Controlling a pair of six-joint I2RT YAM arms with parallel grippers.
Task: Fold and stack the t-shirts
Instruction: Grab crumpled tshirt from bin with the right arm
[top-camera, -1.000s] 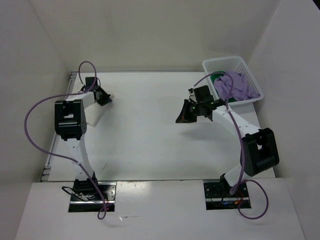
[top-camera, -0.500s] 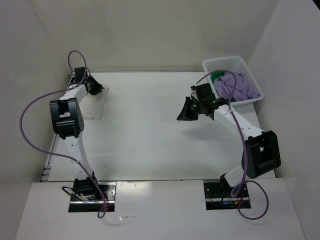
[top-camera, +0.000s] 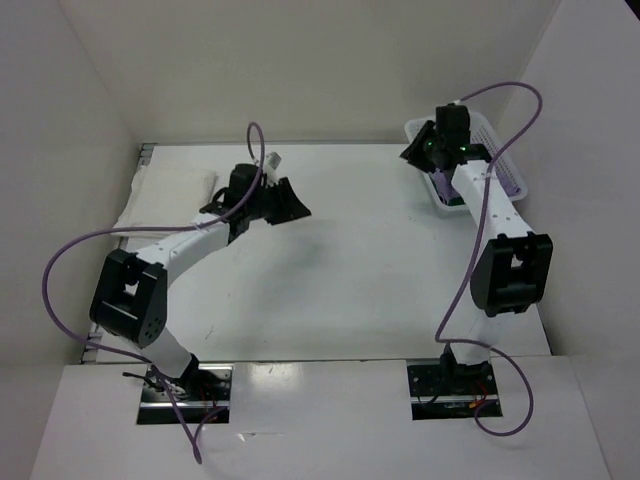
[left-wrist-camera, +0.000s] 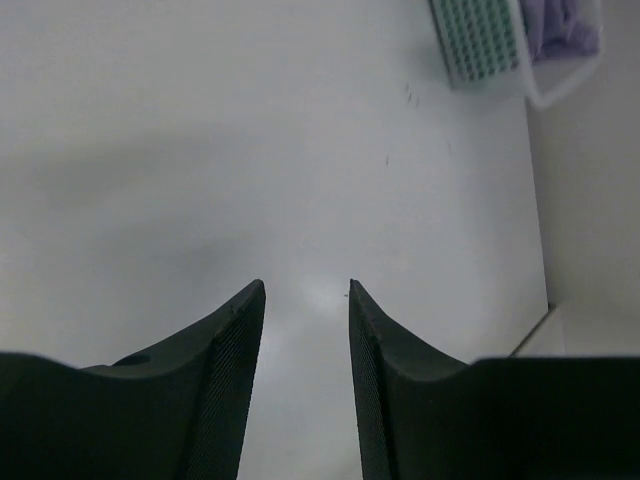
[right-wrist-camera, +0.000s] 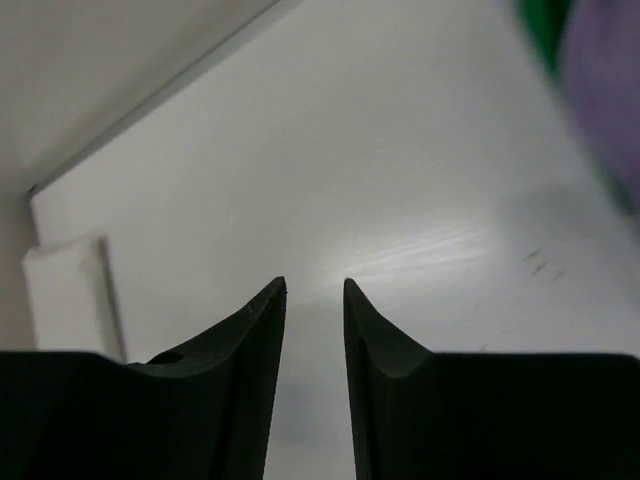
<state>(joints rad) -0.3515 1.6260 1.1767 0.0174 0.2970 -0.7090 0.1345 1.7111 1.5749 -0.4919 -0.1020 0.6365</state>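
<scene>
One shirt looks done, and two are left to do. The white t-shirt (top-camera: 168, 195) lies flat and neat on the desk (top-camera: 350, 270), by the left edge near the far left corner. It looks folded, but I cannot be sure from up here. The purple t-shirt (right-wrist-camera: 610, 90) and the green t-shirt (right-wrist-camera: 540, 25) are bunched up in the white plastic basket (left-wrist-camera: 548, 92). That basket sits in the far right corner of the desk. So I think about a third of the job is done. The two shirts in the basket have to come out, get folded, and go on top of the white one.

The left arm is stretched out low, from the near left side toward the middle of the desk. The left tool (left-wrist-camera: 305, 288) points across the bare desk to the basket. Its two fingers are apart, and nothing is between them.

The right arm stands tall and reaches to the far right corner, bent over the basket. The right tool (right-wrist-camera: 313, 283) has its fingers a little apart too, and it holds nothing. The purple and green cloth shows blurry at the side of its own camera view, close by. I think a shirt from the basket comes next, likely the purple one on top.
</scene>
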